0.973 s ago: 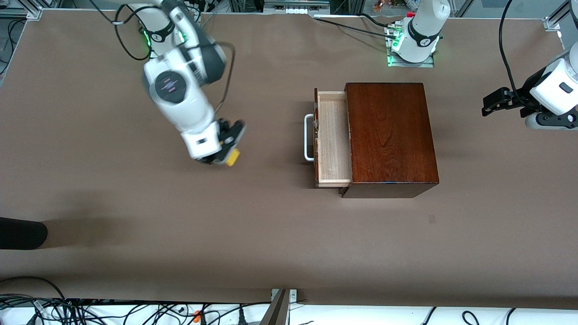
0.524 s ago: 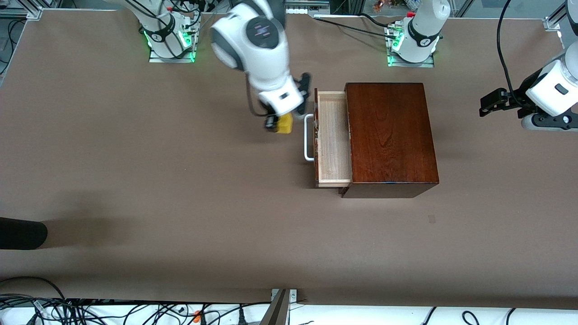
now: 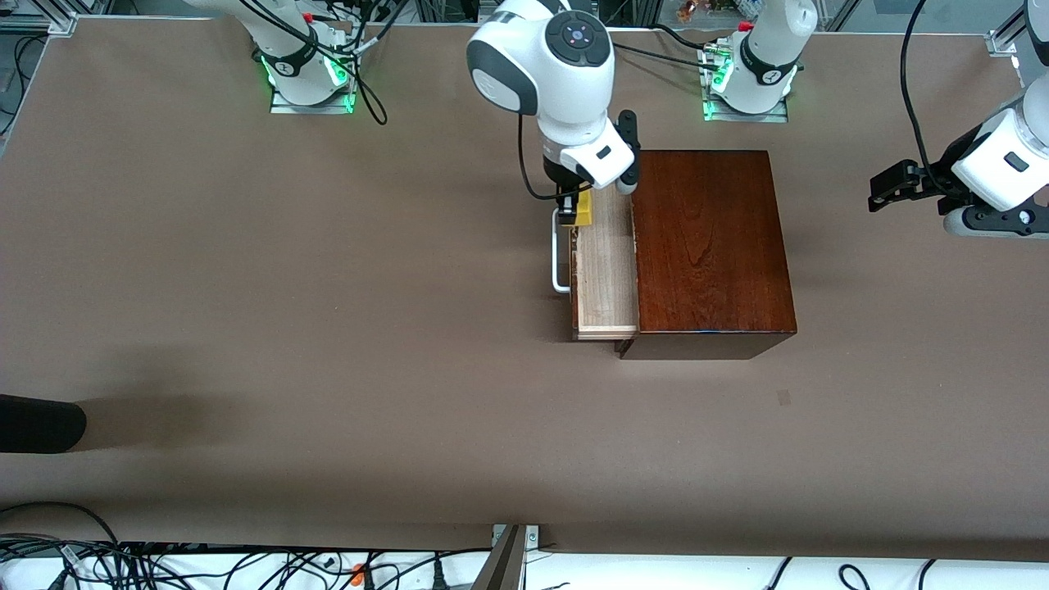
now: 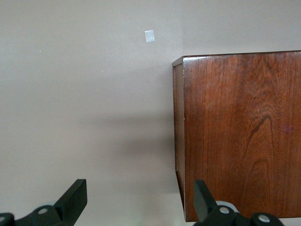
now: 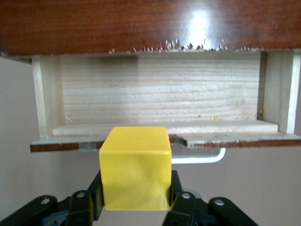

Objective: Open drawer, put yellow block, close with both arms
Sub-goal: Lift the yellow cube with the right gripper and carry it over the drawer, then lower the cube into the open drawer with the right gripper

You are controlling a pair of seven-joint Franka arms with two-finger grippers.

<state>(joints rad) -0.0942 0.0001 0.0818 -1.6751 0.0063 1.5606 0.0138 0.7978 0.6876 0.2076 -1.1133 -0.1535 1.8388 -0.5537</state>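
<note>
1. Gripping the yellow block [image 3: 583, 210], the right end effector [image 3: 575, 208] is clamped shut on it, over the open drawer [image 3: 606, 270] at the drawer front's edge by the white handle [image 3: 560, 254].
2. Drawer tray lies bare from the block toward 6 o'clock.
3. Left end effector [image 3: 883, 187], fingers spread and empty, waits at 3 o'clock of the mahogany box [image 3: 709, 246], well apart over bare surface [image 3: 246, 328].

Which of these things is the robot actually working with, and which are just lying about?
In use:
- yellow block, clamped in the right gripper over the open drawer
- open drawer
- mahogany box
- left gripper, jaws open, waiting over the table toward the left arm's end

Lying about:
- small pale tag on the table
- cables along the table's edge
</note>
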